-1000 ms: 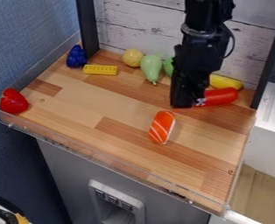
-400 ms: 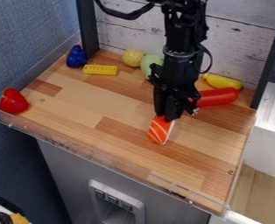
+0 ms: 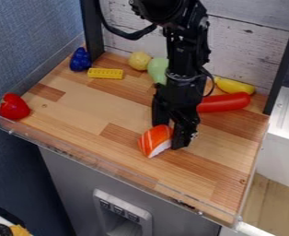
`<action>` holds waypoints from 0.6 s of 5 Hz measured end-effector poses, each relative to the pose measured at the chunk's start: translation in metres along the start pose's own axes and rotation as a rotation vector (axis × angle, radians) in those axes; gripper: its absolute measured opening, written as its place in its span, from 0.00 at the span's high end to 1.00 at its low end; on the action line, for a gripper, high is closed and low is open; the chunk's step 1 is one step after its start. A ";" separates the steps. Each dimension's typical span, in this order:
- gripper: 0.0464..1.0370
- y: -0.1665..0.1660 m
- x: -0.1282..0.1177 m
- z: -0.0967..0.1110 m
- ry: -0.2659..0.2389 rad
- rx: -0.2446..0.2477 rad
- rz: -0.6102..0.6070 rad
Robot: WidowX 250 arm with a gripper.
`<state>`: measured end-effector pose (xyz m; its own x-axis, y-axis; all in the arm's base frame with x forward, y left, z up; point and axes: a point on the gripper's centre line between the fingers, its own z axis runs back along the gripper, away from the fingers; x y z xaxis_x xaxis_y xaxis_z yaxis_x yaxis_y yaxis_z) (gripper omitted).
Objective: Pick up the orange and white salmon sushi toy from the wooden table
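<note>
Well, the claw (image 3: 169, 134) is down near the middle of the wooden surface (image 3: 91, 104), right up against an orange toy sushi piece (image 3: 152, 140) with white stripes. I can't tell from here whether it's spread or pinching that piece. The sushi lies at a slant, its white underside facing partly toward the front right. Behind the arm (image 3: 187, 55), to the right, are a long red toy (image 3: 226, 102) and, farther back, a curved yellow one (image 3: 235, 86). A pale green toy (image 3: 157, 69) sits partly behind the arm on the other side, with a round yellow one (image 3: 139, 60) just beside it. Farther left come a yellow brick (image 3: 105, 73) and a dark blue toy (image 3: 80, 60) near the back corner. A shiny red toy (image 3: 14, 107) rests at the left front corner, by the clear rim (image 3: 98, 161).
</note>
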<state>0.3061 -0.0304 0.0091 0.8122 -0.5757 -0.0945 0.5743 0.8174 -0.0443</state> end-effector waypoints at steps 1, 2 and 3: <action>0.42 -0.005 0.002 0.000 0.004 0.004 -0.124; 0.52 -0.006 0.001 -0.002 0.009 0.000 -0.177; 0.52 -0.009 -0.003 -0.003 0.009 -0.008 -0.158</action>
<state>0.2986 -0.0358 0.0065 0.7104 -0.6974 -0.0948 0.6943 0.7165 -0.0675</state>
